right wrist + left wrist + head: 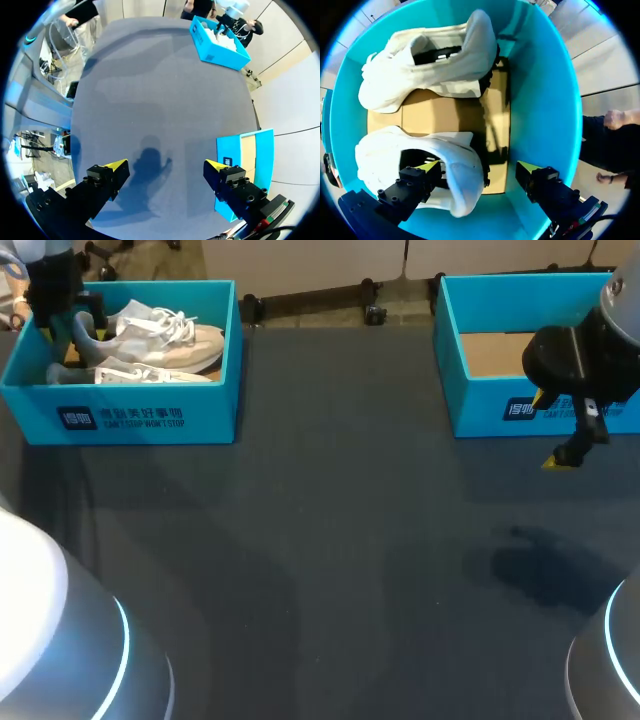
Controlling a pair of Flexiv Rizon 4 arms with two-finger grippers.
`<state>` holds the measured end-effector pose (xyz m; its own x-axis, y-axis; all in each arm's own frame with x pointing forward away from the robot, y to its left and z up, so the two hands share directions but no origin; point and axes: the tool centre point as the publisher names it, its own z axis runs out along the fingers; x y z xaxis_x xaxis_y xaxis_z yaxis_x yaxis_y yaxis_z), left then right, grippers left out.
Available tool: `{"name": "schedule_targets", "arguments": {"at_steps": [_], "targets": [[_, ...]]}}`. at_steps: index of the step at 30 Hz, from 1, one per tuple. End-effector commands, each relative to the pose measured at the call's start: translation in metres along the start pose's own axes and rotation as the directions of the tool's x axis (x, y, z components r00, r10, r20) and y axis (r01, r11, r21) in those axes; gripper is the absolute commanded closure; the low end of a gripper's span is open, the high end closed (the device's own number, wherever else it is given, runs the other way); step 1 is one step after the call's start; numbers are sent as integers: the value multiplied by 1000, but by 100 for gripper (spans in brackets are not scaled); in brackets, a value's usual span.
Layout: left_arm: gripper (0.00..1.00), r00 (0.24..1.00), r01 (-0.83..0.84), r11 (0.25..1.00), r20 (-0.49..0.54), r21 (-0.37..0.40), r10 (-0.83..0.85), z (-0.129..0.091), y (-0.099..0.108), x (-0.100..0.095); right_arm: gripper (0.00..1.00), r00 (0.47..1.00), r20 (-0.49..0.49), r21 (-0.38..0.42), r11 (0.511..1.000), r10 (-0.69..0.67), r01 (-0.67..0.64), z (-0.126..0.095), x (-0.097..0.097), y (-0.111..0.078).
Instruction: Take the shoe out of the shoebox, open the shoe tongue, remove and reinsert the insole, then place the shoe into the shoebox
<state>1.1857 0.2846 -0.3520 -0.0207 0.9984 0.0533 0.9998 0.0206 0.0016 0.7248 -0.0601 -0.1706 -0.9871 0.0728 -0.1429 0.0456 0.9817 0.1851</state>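
A teal shoebox (140, 415) at the table's far left holds two white lace-up shoes, the far shoe (170, 335) and the near shoe (130, 373). My left gripper (75, 330) hangs inside the box at its left end. In the left wrist view the far shoe (435, 65) and near shoe (395, 150) lie on the cardboard floor. My left gripper (479, 167) is open. One finger sits in the far shoe's opening, the other hangs free by the box wall (540, 100). My right gripper (570, 452) stands open over bare table, holding nothing.
A second teal box (480, 400) with a bare brown floor stands at the far right, just behind my right gripper (165, 165). It shows beside that gripper's finger as a teal box (245, 165). Dark table surface (330, 540) spreads between the boxes.
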Motion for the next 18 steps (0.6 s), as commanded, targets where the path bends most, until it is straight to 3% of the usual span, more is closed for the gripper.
{"name": "schedule_targets", "arguments": {"at_steps": [1, 15, 18], "targets": [[0, 1000, -2, 999, 4, -41, 3, -23, -26, -1, 0, 1000, -2, 4, 1000, 1, -1, 1, -1, 1], [0, 999, 34, 999, 27, -12, -34, -72, -70, -4, 0, 1000, -2, 4, 1000, 1, -1, 1, -1, 1], [0, 999, 34, 999, 27, -12, -34, -72, -70, -4, 0, 1000, -2, 4, 1000, 1, -1, 1, -1, 1]]}}
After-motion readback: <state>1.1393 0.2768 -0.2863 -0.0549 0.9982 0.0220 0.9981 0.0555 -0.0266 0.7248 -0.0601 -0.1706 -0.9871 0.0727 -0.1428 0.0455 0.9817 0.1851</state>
